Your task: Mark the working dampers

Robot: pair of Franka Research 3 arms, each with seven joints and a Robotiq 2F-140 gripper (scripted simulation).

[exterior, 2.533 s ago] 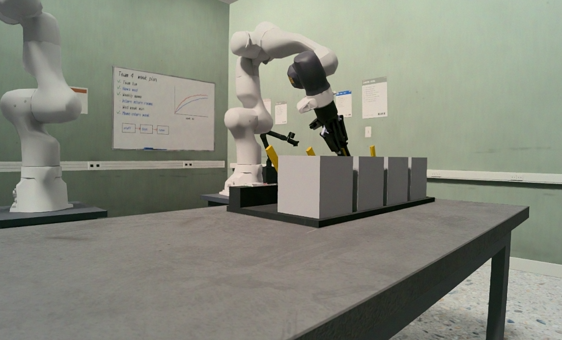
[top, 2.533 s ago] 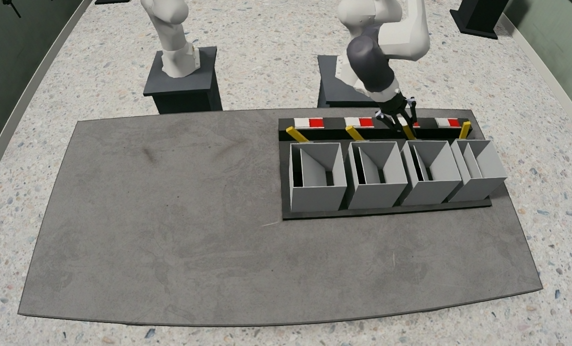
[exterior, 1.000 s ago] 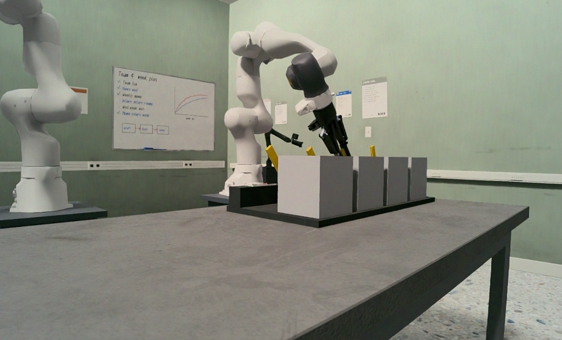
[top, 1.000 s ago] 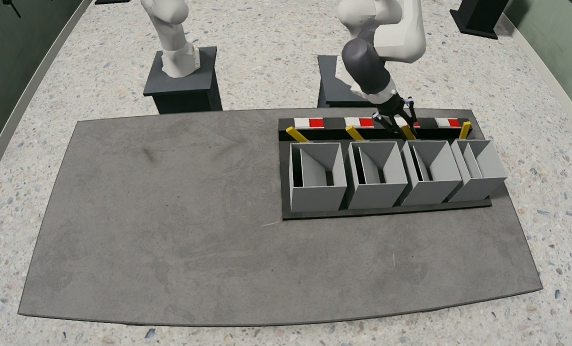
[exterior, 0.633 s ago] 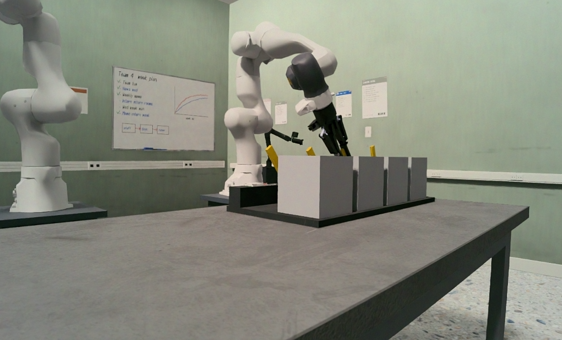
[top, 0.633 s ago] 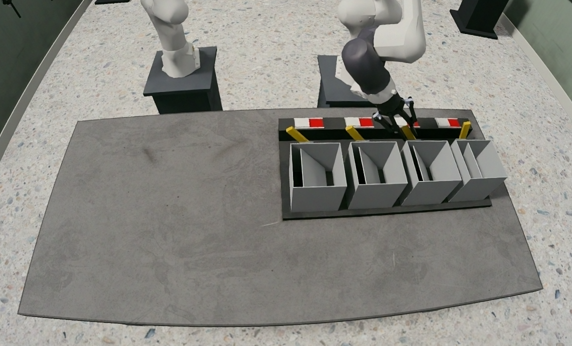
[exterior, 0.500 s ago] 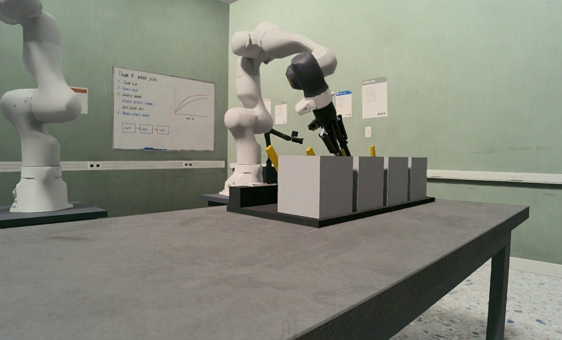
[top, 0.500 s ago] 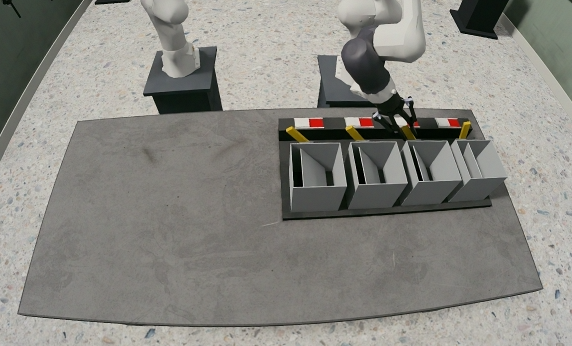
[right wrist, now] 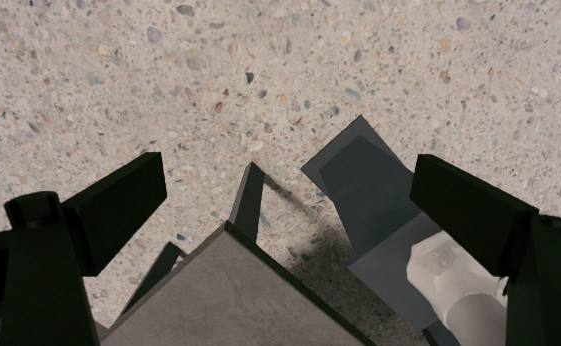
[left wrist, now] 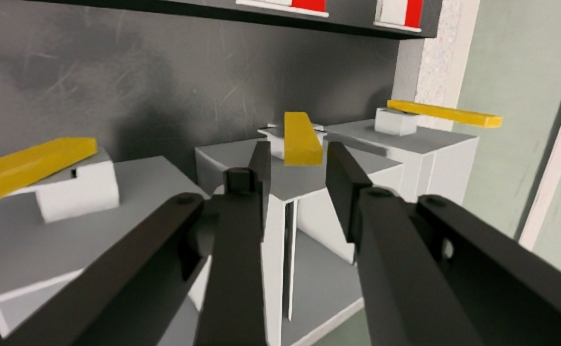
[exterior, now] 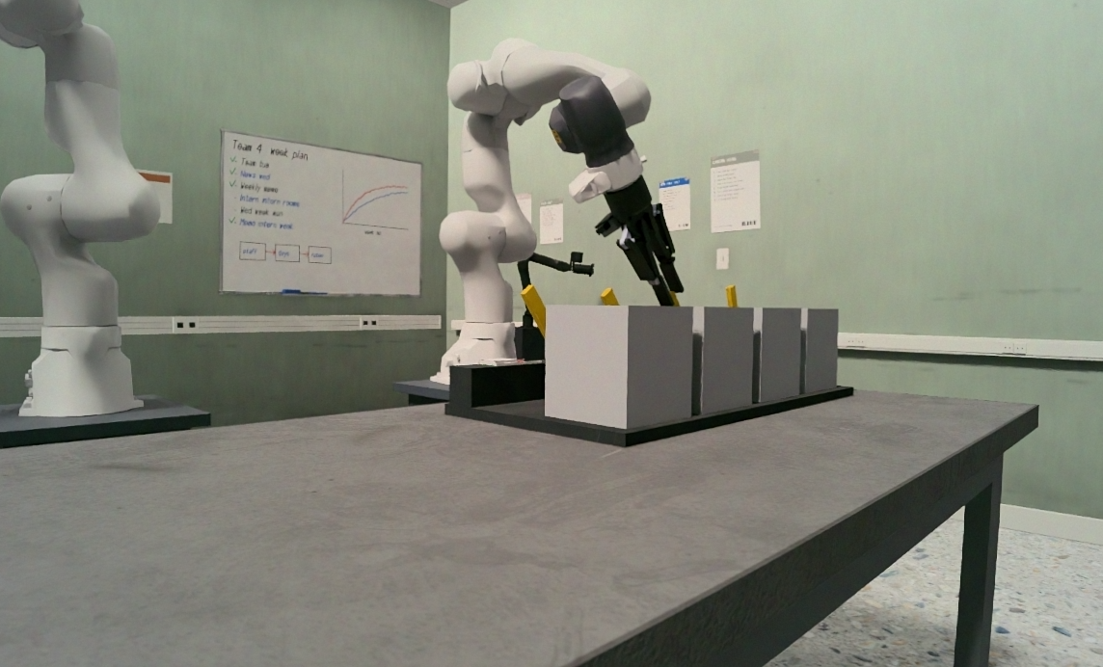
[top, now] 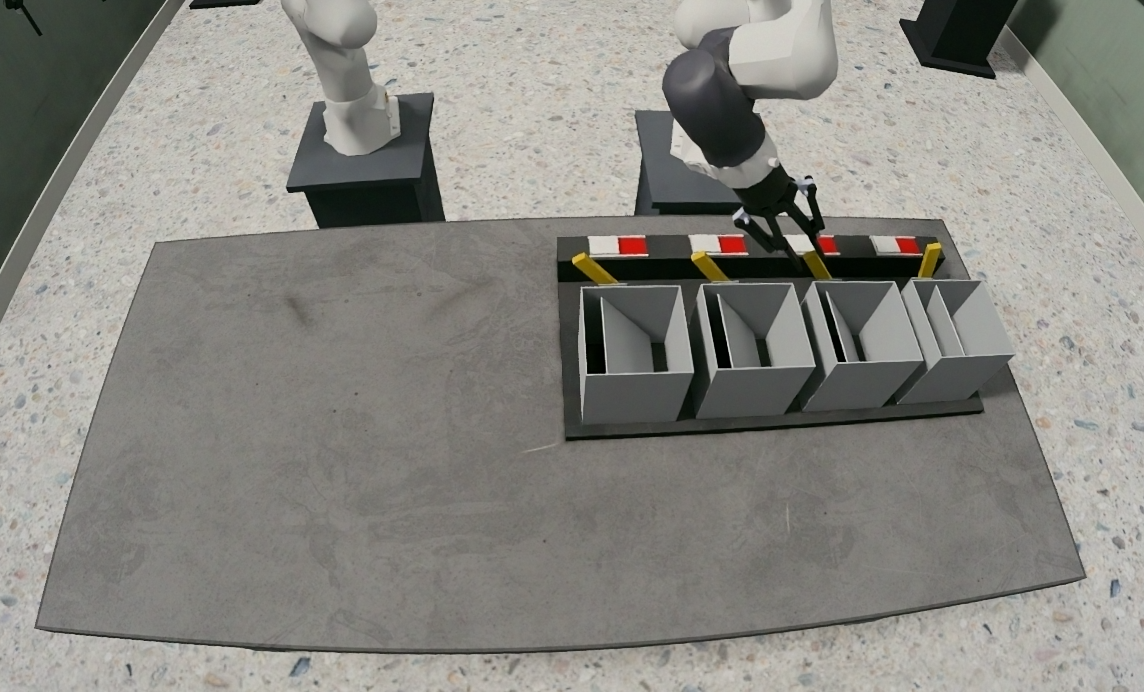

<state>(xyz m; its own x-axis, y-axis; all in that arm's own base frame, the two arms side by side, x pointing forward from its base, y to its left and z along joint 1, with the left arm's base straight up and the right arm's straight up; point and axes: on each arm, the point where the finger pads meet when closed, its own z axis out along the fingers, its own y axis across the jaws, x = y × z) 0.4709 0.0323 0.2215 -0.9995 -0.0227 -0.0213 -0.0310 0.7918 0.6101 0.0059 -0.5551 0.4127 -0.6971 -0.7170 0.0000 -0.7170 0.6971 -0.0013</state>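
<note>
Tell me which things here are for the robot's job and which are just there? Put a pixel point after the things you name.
For the job:
- four grey dampers (top: 636, 397) (exterior: 659, 364)
- their yellow levers (top: 595, 269) (exterior: 533, 308) (left wrist: 303, 145)
- the red-and-white sliders (top: 632, 246) (left wrist: 315, 5)
- left gripper (top: 804, 258) (exterior: 670, 300) (left wrist: 298, 165), open around one lever

Just there:
- whiteboard (exterior: 320, 214)
- papers (exterior: 735, 190) on the wall
</note>
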